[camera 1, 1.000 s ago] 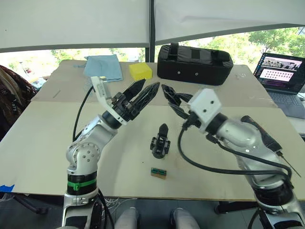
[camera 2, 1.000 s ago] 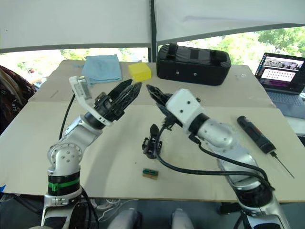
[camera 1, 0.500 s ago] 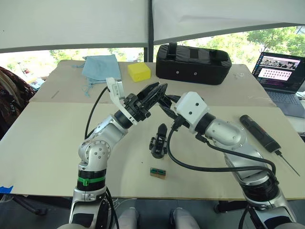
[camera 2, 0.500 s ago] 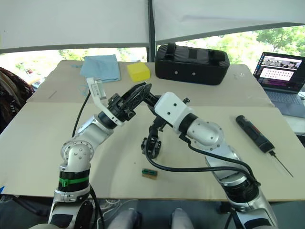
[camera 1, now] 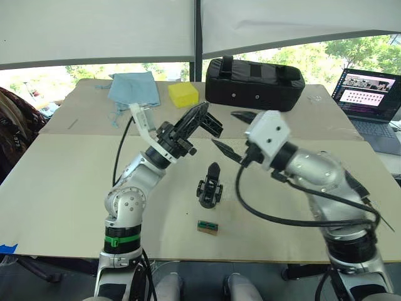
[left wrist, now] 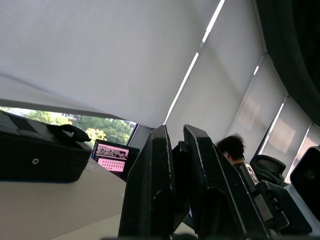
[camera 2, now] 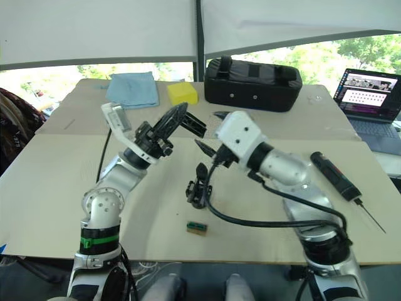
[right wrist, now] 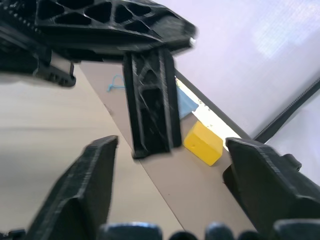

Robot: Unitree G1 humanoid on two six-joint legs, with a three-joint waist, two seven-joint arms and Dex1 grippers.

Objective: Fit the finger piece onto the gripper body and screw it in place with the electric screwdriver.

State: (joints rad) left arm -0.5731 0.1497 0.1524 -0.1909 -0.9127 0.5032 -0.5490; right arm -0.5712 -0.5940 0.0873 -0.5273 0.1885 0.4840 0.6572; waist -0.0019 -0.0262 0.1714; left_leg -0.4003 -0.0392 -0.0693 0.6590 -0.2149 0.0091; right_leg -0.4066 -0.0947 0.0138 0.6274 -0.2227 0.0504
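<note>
Left eye view: left tool (camera 1: 202, 118) grips the finger piece (camera 1: 213, 125) aloft, right tool (camera 1: 234, 133) gapes wide beside it, gripper body (camera 1: 210, 186) on the counter (camera 1: 56, 182).

Looks like a lab or workshop room in an office building. Plain pale worktop (camera 1: 56, 182) under wide windows with white roller blinds (camera 1: 94, 28) drawn most of the way down, trees outside. Open laptop (camera 1: 368, 94) at the far right, a large black bag (camera 1: 254, 83), blue cloth (camera 1: 133, 88) and yellow block (camera 1: 183, 94) along the far side. Office chair and a person's head (left wrist: 232, 149) in the left wrist view.
</note>
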